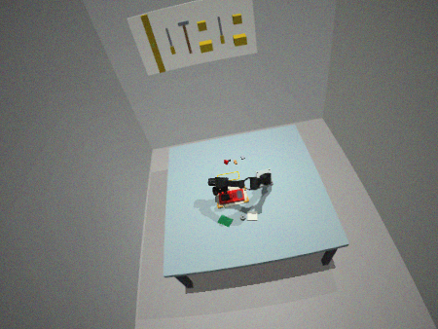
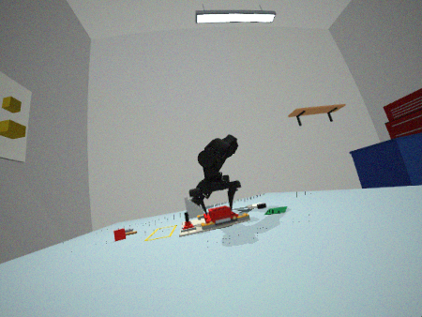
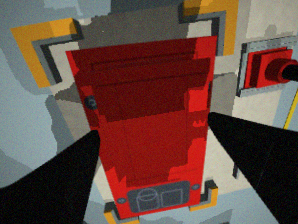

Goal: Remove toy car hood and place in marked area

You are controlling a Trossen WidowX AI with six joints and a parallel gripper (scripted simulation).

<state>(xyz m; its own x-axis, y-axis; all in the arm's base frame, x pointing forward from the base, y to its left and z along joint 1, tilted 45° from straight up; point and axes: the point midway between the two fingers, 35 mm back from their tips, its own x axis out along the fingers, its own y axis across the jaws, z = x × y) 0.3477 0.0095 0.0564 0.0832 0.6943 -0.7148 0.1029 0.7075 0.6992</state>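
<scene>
— Where's the hood [image 3: 145, 115]?

— On the toy car [image 2: 220, 216], seated in its fixture on the worktop [image 2: 305, 263]. My gripper [image 3: 154, 125] is spread wide and holds nothing, one finger on each long side of the red panel.

— How do I grip it well?

— I'd keep centred, lower until the fingertips bracket the edges, then close squarely. The yellow marked area [image 2: 160, 233] lies just beside the fixture.
</scene>
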